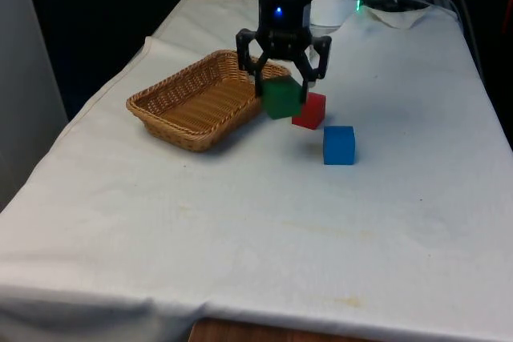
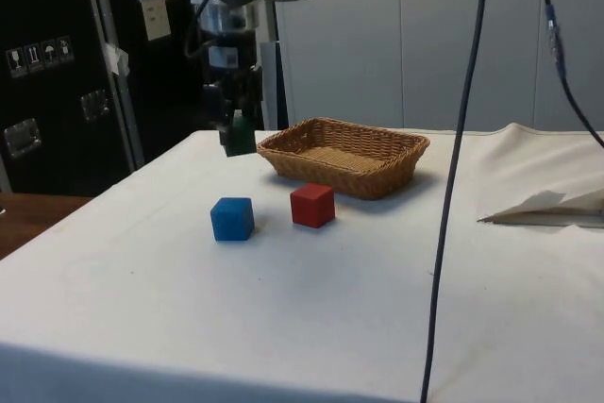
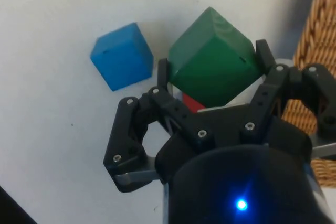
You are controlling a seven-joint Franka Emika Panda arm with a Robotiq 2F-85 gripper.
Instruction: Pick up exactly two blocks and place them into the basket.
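Tool (image 1: 281, 79) clamped on green block (image 1: 281, 97) above tabletop; carry it fully over basket (image 1: 172, 114) beside tool w/o clipping rim, then release low.

End effector (image 2: 236, 129) holds green block (image 2: 241, 138) aloft.

Basket (image 1: 196, 106): woven wicker, rough. Blocks, green (image 1: 280, 98), red (image 1: 311, 111), blue (image 1: 339, 145): smooth, matt. Tablecloth (image 1: 264, 230): matt fabric.

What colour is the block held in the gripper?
Green cube-shaped block; clearest in the wrist view.
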